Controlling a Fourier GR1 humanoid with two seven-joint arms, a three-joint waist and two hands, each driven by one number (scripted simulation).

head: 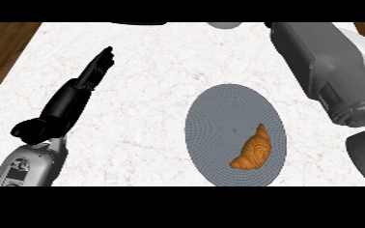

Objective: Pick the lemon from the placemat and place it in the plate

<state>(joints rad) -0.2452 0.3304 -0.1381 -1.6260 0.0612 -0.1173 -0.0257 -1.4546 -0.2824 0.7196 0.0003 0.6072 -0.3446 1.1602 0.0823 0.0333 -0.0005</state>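
A grey oval placemat (221,125) lies right of the counter's middle. On its lower right part rests a golden-brown croissant (254,149); no lemon shows anywhere. My left hand (98,68) is stretched out with straight fingers over the bare counter, well to the left of the placemat and touching nothing. My right forearm (321,67) slants up along the right side, above and right of the placemat. Only a black sliver of my right hand (269,25) shows at the top edge, and the rest is cut off. A pale rounded rim (225,25) peeks in at the top edge; I cannot tell whether it is the plate.
The white marble counter (143,106) fills the view, with dark wood floor (14,38) past its left edge. A dark shape (143,23) touches the top edge left of the pale rim. A white rounded part (357,152) shows at the right edge.
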